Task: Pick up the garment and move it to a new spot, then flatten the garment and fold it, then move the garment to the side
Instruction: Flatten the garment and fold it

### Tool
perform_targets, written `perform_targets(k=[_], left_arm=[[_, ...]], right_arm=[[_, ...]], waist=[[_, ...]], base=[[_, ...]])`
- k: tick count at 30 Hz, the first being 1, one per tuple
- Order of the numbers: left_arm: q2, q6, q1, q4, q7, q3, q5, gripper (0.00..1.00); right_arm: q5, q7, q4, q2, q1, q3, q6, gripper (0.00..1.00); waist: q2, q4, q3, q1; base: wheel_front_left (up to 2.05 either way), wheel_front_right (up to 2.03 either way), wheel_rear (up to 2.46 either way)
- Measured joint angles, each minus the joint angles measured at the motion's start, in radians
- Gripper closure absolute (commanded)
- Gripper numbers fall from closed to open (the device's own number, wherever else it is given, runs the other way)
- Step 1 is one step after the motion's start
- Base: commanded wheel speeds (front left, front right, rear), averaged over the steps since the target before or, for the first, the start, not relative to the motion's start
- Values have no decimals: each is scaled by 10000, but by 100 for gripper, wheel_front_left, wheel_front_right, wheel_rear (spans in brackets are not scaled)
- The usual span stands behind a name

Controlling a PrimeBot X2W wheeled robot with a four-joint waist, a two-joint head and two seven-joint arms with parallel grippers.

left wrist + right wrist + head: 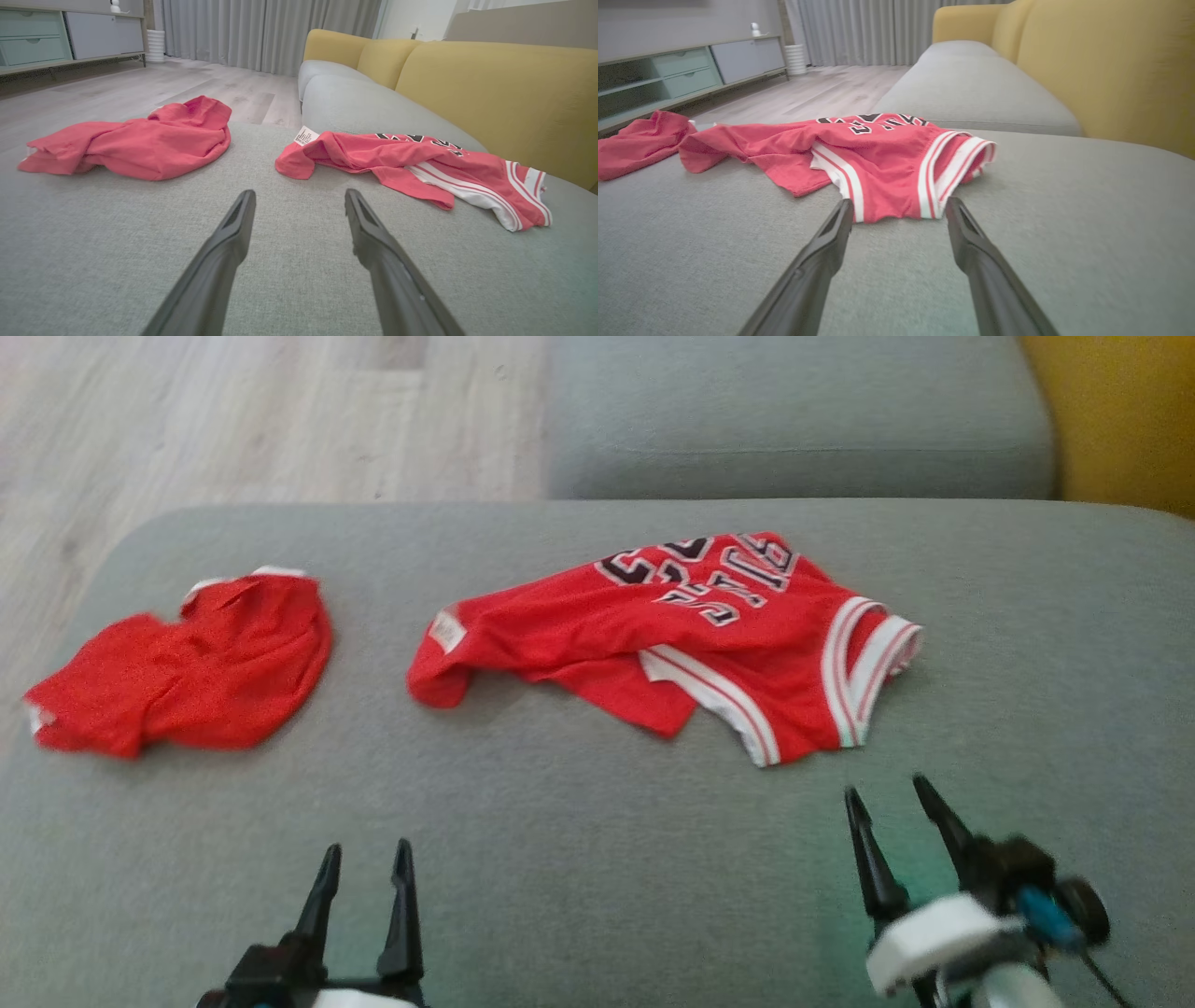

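Red lettered jersey [560,635] lies crumpled, centre-right on the grey sofa cushion [597,859]. Second red garment [205,672] bunched at the left, apart from it. Right pincer [885,786] fingers apart, empty, just near of the jersey's striped hem. Left pincer [367,847] apart, empty, nearer still.

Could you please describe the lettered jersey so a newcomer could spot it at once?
On the grey sofa seat, two red garments lie apart. The jersey is the one nearer the right gripper. Unlike the plain red garment, it bears dark lettering and white striped trim.
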Motion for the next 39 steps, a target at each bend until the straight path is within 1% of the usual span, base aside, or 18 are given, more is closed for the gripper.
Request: perform_targets(k=[3,7,11,18,19,20,21,22,24,27,29,34,37,39], left_arm=[[-59,-33,-129,-71,0,-107,59,0],[-163,-86,-479,-107,0,-290,146,0],[-267,-86,-749,-109,0,-370,148,0],[-378,-153,-847,-73,0,-412,151,0],[-391,-161,-850,-67,0,-412,163,0],[-410,-161,-851,-67,0,-412,163,0],[-426,-161,-850,-65,0,-412,192,0],[-435,-161,-850,-58,0,-408,230,0],[-447,-159,-850,-38,0,-401,236,0],[-468,-169,-843,27,0,-416,332,0],[-476,-178,-828,44,0,-418,353,0],[-483,-176,-739,136,0,-405,407,0],[-476,-190,-637,142,0,-395,410,0],[-472,-207,-501,144,0,-383,430,0]], right_arm=[[-370,313,268,0,-705,46,0,0],[-926,635,922,-2,-1792,69,0,0],[-1559,905,1795,-13,-2597,-238,0,0],[-2629,1582,3200,-17,-3112,-1032,0,0],[-2681,1576,3275,-17,-3174,-1080,0,4],[-2700,1574,3329,-21,-3281,-1106,0,42],[-2755,1572,3402,-25,-3405,-1137,0,69],[-2792,1572,3475,-21,-3526,-1164,0,100],[-2788,1480,3521,-21,-3660,-1231,0,100],[-2295,980,3469,-33,-3619,-1166,0,100],[-2069,702,3162,-31,-3618,-1020,0,100],[-1808,428,1561,-31,-3373,-616,0,100],[-1693,485,428,-33,-2742,-311,0,100],[-1590,719,-359,-31,-2188,-75,0,100]], waist=[[0,368,195,0],[0,914,575,2],[0,1480,993,2],[0,2246,1615,3],[0,2317,1671,3],[0,2373,1716,1],[0,2407,1746,1],[0,2411,1750,2],[0,2351,1696,1],[0,2195,1545,0],[0,2055,1426,0],[0,1557,1077,0],[0,1220,815,0],[0,1001,635,-2]], base=[[0,0,0],[0,0,0],[0,0,0],[0,0,0],[0,0,0],[0,0,0],[0,0,0],[0,0,0],[0,0,0],[0,0,0],[0,0,0],[0,0,0],[0,0,0],[0,0,0]])
